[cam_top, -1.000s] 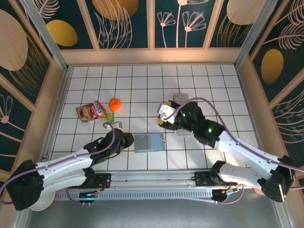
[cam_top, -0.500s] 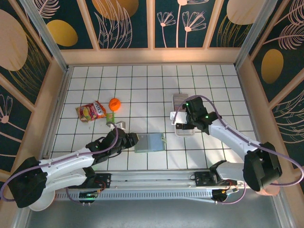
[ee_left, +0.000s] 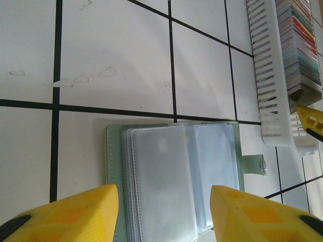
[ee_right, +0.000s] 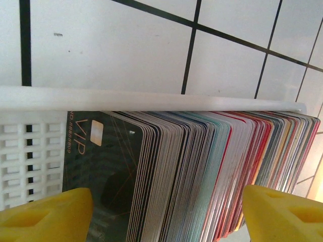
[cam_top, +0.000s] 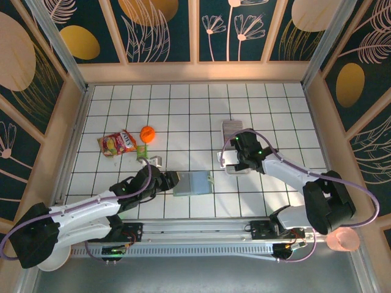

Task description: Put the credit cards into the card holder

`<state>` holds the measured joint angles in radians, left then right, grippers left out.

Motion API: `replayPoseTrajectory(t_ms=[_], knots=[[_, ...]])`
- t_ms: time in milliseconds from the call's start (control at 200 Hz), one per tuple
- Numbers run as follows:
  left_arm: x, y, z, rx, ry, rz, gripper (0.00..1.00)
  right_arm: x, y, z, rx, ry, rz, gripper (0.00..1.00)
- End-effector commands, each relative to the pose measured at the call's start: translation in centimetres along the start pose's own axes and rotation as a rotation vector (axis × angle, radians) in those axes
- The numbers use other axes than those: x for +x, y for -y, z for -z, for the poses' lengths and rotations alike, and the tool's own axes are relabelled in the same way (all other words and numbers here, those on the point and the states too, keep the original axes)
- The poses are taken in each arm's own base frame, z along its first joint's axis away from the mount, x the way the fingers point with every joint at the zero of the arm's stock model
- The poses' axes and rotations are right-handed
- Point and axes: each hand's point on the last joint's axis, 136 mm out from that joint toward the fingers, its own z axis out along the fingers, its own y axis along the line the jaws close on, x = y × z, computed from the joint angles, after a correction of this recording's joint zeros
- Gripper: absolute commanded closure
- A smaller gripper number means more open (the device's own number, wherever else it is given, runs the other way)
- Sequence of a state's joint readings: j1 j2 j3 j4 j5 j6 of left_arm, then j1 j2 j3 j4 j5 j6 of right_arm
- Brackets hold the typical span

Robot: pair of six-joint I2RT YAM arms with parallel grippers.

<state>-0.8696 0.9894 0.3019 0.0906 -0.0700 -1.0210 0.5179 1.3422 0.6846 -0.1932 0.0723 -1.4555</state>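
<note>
The card holder (cam_top: 194, 183) lies open on the tiles, sage-green outside, its clear sleeves (ee_left: 171, 176) facing up. My left gripper (cam_top: 171, 181) is at its left edge, open; in the left wrist view the gripper (ee_left: 164, 214) hovers over the sleeves with the right yellow finger covering part of them. The credit cards (ee_right: 202, 171) stand edge-on as a striped row in a white slotted tray (ee_right: 101, 98), a dark VIP card at the front. My right gripper (cam_top: 231, 160) hangs over that tray (cam_top: 232, 130), open. Its gripper (ee_right: 164, 217) straddles the row of cards.
A red snack bag (cam_top: 117, 143), an orange ball (cam_top: 148, 133) and a small green item (cam_top: 142, 151) lie at the left middle. In the left wrist view the tray (ee_left: 270, 75) runs along the right side of the holder. Wooden walls border the tiled floor.
The right arm has swung from the table's middle back to the right over the tray. The left gripper has opened and edged toward the holder.
</note>
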Motion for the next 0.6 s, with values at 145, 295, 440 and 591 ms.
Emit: replayPoseTrajectory(t_ms=[145, 295, 440, 591], knots=[[0.2, 0.3, -0.2, 0.027, -0.004, -0.005, 0.49, 0.7, -0.1, -0.8, 0.009, -0.037, 0.044, 0.32], [0.4, 0.1, -0.1, 0.021, -0.008, -0.005, 0.49, 0.7, 0.5, -1.0, 0.019, -0.051, 0.046, 0.43], [0.5, -0.1, -0.1, 0.02, -0.009, 0.0, 0.49, 0.6, 0.7, -0.7, 0.017, -0.049, 0.042, 0.55], [0.5, -0.2, 0.1, 0.022, -0.003, 0.006, 0.5, 0.5, 1.0, 0.0, 0.033, -0.04, 0.033, 0.63]])
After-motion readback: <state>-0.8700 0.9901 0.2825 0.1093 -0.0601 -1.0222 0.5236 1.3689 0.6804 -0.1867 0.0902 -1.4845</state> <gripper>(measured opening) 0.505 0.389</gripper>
